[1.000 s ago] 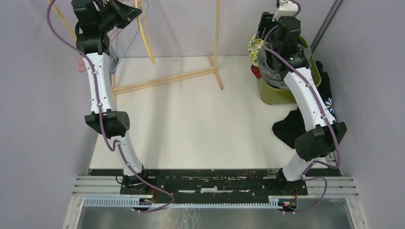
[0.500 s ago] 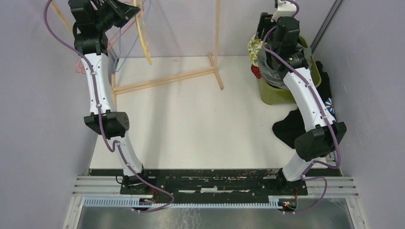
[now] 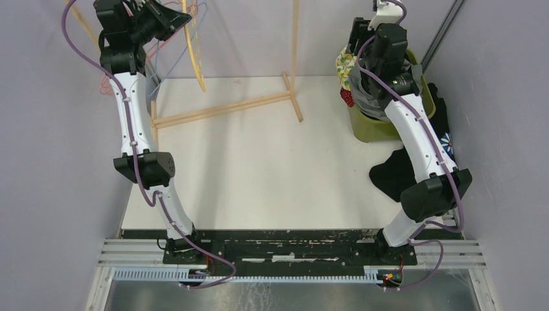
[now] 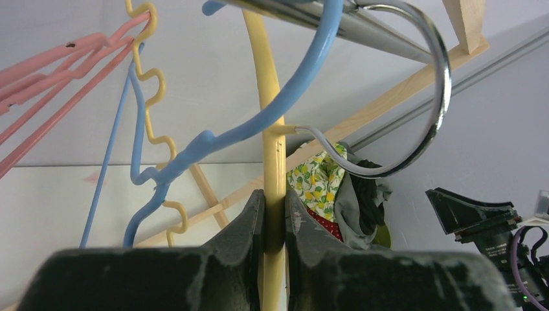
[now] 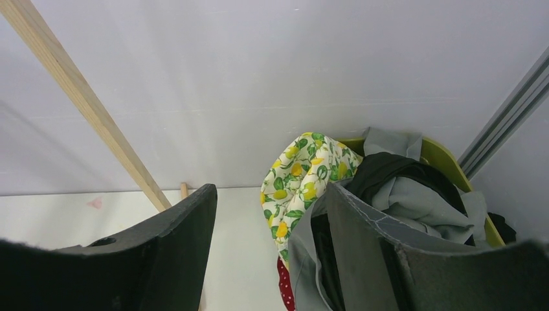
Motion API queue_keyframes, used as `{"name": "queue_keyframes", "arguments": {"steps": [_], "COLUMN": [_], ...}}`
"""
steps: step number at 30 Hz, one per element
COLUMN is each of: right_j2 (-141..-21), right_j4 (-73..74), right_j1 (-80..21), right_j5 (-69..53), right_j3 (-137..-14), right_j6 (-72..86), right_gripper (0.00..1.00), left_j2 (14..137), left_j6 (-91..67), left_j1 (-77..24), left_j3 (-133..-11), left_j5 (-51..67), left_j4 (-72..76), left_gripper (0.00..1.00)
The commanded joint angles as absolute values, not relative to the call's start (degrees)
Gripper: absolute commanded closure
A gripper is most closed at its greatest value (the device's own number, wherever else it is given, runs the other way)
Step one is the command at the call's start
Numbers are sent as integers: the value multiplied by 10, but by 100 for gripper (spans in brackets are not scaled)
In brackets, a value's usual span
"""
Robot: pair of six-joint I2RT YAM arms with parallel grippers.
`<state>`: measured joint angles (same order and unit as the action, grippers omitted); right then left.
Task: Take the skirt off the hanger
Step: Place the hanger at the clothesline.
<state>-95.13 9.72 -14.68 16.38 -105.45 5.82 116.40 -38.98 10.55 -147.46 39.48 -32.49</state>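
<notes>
Up high, the left tool (image 4: 274, 210) pinches the yellow hanger (image 4: 269, 97). The right tool (image 5: 270, 201) hangs spread by the clothes bin (image 5: 442, 157).

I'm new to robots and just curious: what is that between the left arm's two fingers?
A yellow hanger: its bar runs up through the narrow gap, pinched by the left fingers. The left wrist view shows this.

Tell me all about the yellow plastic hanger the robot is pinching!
The yellow plastic hanger is smooth and shiny, with a curved bar and a wavy notched arm. A silver metal hook sticks out of it and curls up to the grey rail. The left gripper is shut on its bar, and a blue plastic hanger crosses in front.
</notes>
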Motion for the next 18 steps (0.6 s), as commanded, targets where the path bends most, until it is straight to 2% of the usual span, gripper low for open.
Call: {"name": "queue_keyframes", "arguments": {"steps": [1, 10, 18], "right_j2": [-916, -909, -911], "right_j4": [61, 61, 62], "right_j1": [-151, -153, -156], "right_j5": [176, 180, 182], "right_j3": [-1047, -1045, -1047], "right_j6": [47, 42, 37], "right_gripper": [32, 32, 32], "left_j2": [1147, 1156, 1163], "left_j6": [-350, -279, -236], "left_j1": [107, 103, 83], "left_j3": [-1490, -1483, -1475], "left_j5": [351, 200, 162], "left_j4": [-382, -409, -404], "left_gripper": [97, 97, 97]}}
